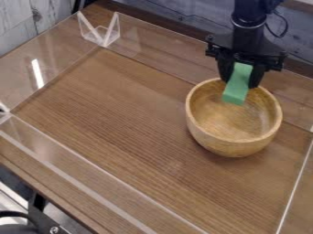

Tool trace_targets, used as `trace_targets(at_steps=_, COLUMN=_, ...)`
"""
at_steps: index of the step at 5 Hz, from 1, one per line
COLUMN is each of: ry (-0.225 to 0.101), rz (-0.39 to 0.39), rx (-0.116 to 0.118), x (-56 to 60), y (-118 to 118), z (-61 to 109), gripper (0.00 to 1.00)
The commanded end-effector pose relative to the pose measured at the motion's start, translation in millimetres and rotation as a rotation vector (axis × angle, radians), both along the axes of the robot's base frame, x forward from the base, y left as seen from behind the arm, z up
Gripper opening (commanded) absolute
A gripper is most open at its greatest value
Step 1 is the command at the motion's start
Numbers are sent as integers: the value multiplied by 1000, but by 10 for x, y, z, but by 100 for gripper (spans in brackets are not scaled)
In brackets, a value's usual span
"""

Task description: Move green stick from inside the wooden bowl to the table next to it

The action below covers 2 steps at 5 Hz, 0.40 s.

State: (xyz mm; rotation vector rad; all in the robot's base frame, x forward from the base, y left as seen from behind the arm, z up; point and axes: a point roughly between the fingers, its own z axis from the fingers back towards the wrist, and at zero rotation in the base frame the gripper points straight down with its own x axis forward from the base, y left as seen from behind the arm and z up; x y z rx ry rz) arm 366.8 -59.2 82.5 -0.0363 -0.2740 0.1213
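- Jaws of the gripper (243,66) look closed on the top of the green stick (237,84), pinching it.
- Far left, at the back, a little see-through thing with white edges (101,31) stands up. Best not to bump it.
- Next comes the brown table (110,110). The big bit left of the bowl looks like a good spot to put the stick down.
- Then the wooden bowl (192,117). The stick is over its back part, and I can't tell if it touches the wood. Go up high first, so it won't knock the rim.
- Then go sideways, come down slowly, and let go only when the stick sits on the table.
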Motion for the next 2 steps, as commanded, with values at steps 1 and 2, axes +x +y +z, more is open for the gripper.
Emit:
trace_targets(at_steps=1, ry=-88, rz=21, rx=-23, x=100, y=81, z=346, gripper=0)
trace_targets(at_steps=2, ry=-95, rz=54, rx=-28, x=81, y=261, z=430, gripper=0)
